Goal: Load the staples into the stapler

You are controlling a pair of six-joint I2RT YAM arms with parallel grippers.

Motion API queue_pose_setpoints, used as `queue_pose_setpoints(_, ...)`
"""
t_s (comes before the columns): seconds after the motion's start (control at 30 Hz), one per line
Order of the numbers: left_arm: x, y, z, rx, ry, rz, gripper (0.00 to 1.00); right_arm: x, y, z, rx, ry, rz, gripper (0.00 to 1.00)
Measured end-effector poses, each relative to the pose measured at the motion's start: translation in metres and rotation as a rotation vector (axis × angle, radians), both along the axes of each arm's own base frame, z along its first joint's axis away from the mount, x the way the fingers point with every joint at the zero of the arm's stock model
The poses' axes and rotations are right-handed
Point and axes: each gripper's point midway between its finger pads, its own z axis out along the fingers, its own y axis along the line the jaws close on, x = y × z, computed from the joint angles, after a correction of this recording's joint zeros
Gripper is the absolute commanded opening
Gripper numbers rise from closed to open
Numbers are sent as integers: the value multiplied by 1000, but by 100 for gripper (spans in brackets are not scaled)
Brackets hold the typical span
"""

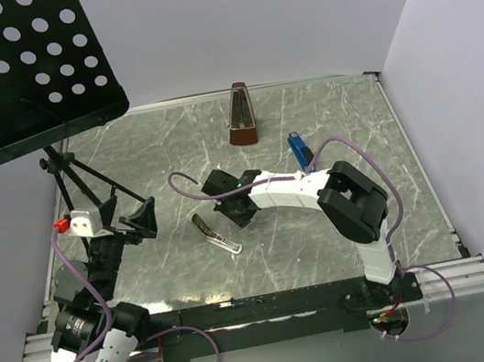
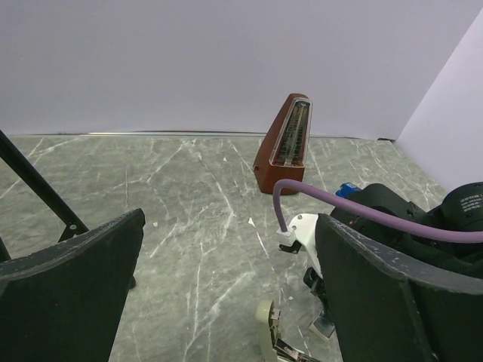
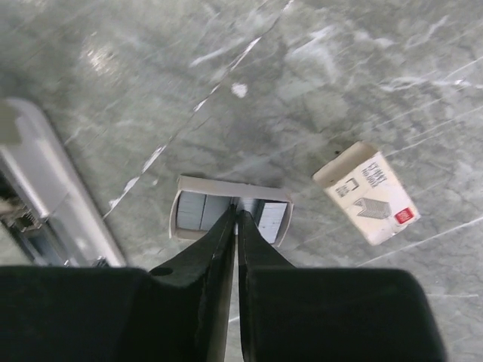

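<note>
The staples lie in a small open cardboard tray on the table, as silvery-grey strips. My right gripper has its tips down in the tray, its jaws pinched almost together on a strip. The tray's whitish sleeve with red print lies to the right. The open grey stapler lies just left of my right gripper; it also shows in the right wrist view and the left wrist view. My left gripper is open and empty, well left of the stapler.
A brown metronome stands at the back middle. A blue stapler lies beside the right arm. A black music stand and its tripod legs fill the left side. White walls enclose the table.
</note>
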Motion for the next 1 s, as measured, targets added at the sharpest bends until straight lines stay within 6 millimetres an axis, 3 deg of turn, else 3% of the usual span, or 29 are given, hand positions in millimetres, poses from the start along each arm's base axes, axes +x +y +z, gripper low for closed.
queue_pose_setpoints(0.23,0,0,0,0,0,0,99,-8,4,14,60,15,23,14)
queue_pose_setpoints(0.43,0,0,0,0,0,0,99,-1,3,33,90,-35,-4,21)
queue_pose_setpoints(0.7,0,0,0,0,0,0,99,5,-7,29,67,-37,-63,25)
queue_pose_setpoints(1.0,0,0,0,0,0,1,99,6,-14,4,20,3,-96,28)
